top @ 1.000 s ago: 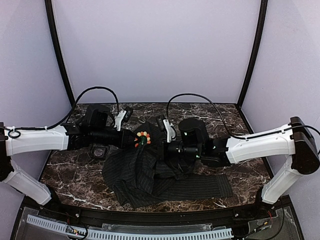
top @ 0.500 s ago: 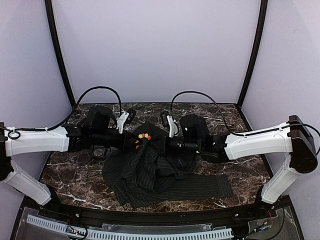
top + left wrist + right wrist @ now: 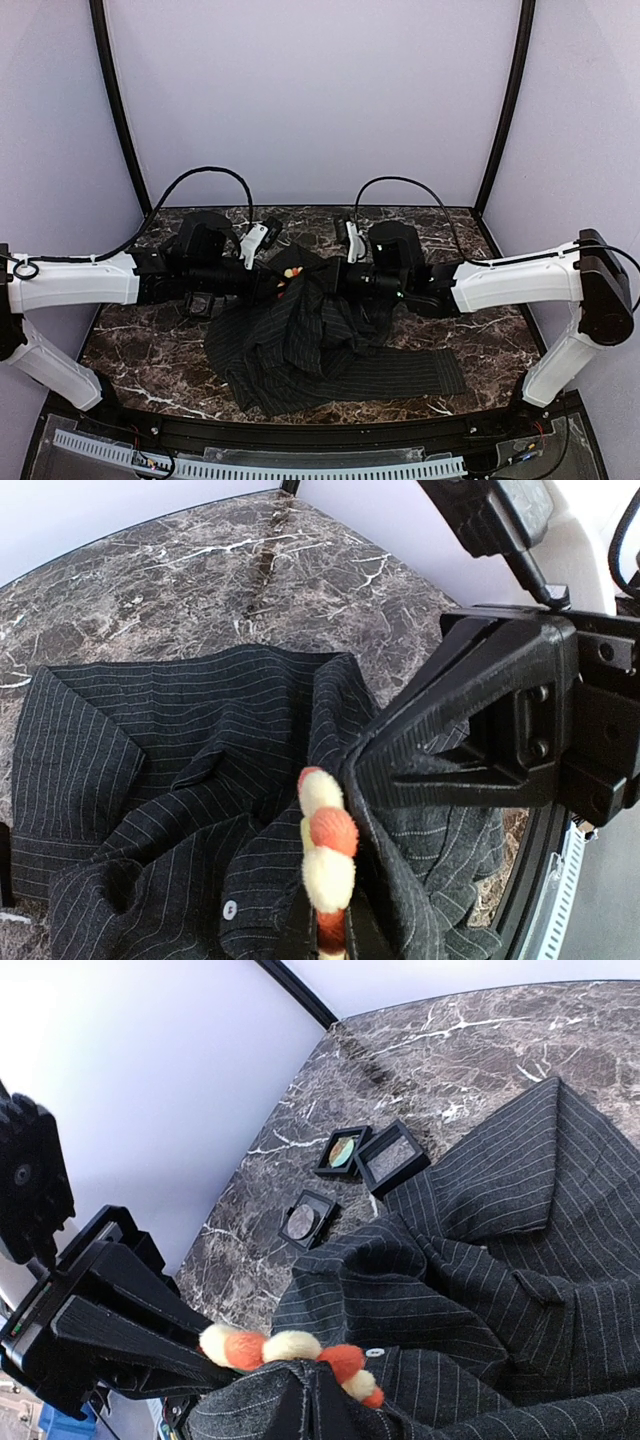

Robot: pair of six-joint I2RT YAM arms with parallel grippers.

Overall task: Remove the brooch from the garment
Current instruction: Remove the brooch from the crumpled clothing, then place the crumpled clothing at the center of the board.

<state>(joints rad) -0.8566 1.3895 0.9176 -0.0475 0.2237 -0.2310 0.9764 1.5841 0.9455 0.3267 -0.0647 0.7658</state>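
1. The brooch (image 3: 291,272) is up off the bench, sitting on a raised peak of the garment (image 3: 300,350) around mid-bench, a bit toward the far edge. Both wrist cams see it edge-on.
2. Left tool (image 3: 274,279) is pressed together on the brooch's beaded rim.
3. Right tool (image 3: 320,281) comes in from the opposite side, clamped tight on the striped fabric just beside the brooch.
4. The rest of the garment drapes down and spreads toward the near edge.
5. Three little square black boxes (image 3: 365,1155) sit on the bench (image 3: 150,345) toward its left edge, near the garment.
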